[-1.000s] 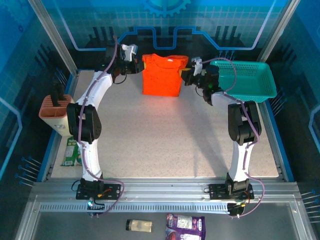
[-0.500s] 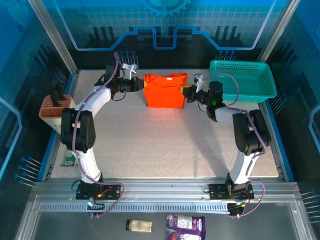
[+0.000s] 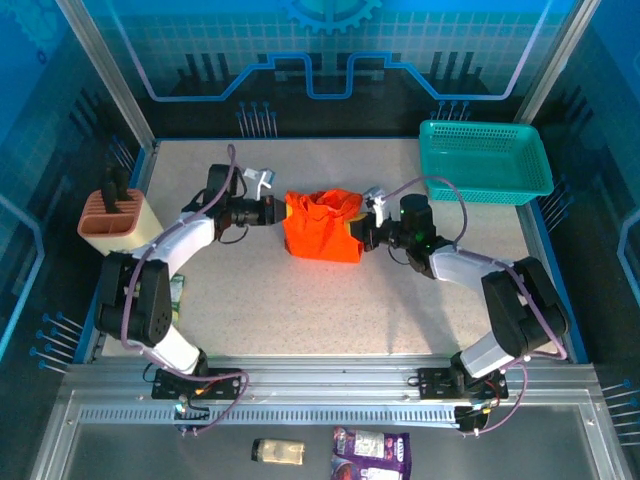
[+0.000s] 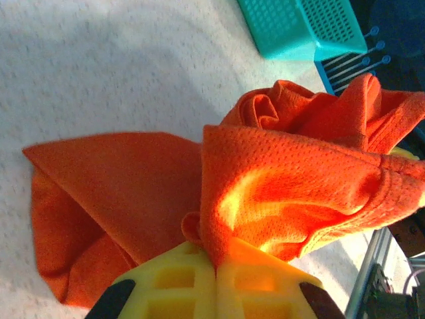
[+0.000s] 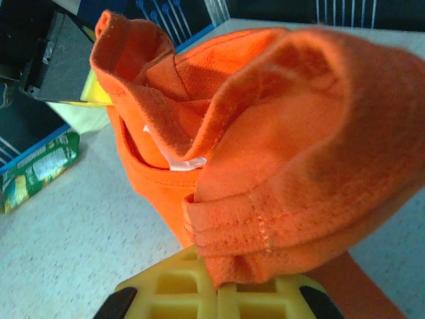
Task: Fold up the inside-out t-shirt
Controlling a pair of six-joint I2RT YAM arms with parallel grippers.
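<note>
Lowered t-shirt (image 3: 322,226) | left end effector (image 3: 278,210), right end effector (image 3: 361,235) pinching it — right wrist: white tag (image 5: 179,163)

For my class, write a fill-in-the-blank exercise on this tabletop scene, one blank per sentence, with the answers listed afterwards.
1. The left gripper and the right gripper are both shut on the ____ t-shirt.
2. The teal basket stands at the far ____ corner of the table, by the robot's own sides.
3. The brown holder stands at the table's ____ edge.
Missing words: orange; right; left.
</note>
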